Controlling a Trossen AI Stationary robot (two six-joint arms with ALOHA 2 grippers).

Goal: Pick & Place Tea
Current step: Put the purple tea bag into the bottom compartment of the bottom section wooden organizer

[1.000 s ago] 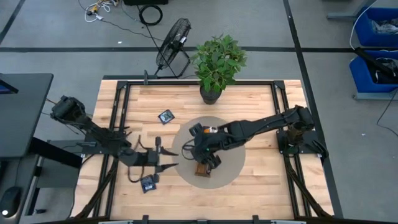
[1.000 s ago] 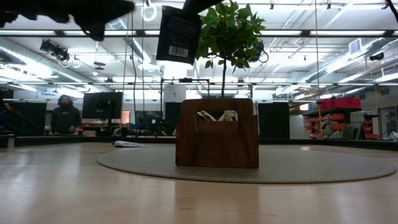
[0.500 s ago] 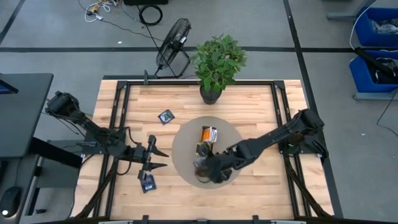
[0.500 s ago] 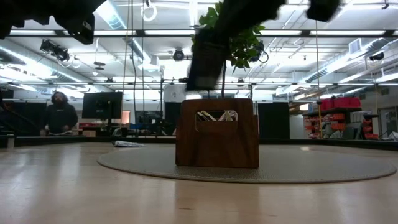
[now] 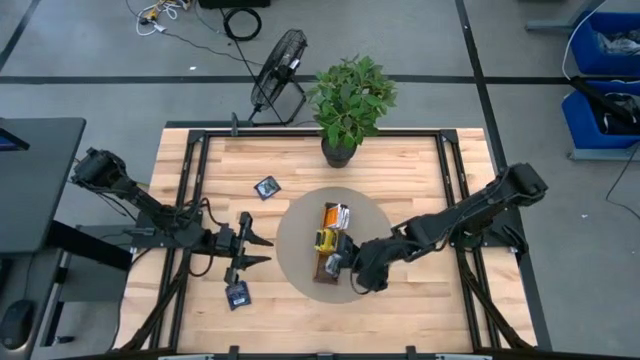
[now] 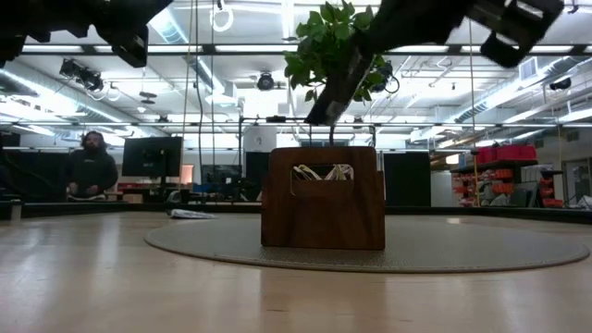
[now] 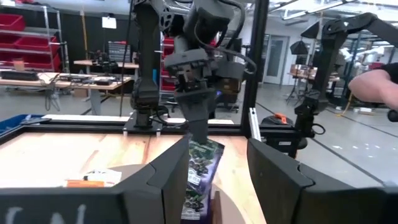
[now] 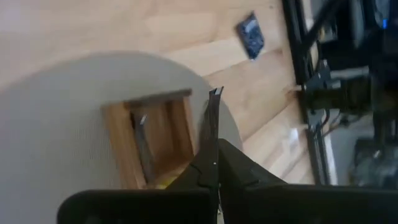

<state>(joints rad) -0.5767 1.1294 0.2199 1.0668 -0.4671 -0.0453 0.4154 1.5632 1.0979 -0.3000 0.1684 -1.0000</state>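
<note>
Sachet (image 8: 213, 134) hangs edge-on in right end effector (image 8: 214, 163)

2 black jointed arms (image 5: 455, 215) with looping dark cables; matte black, wedge-shaped pincer fingers (image 7: 273, 177).

One camera is looking straight down from high up at the whole table (image 5: 420, 160) and both arms, and another is sitting at table height, looking level across it into the room. Each wrist camera is looking out past its own fingers from close up. All four are seeing the wooden tray (image 5: 330, 255) on the round mat (image 5: 375, 225).
</note>
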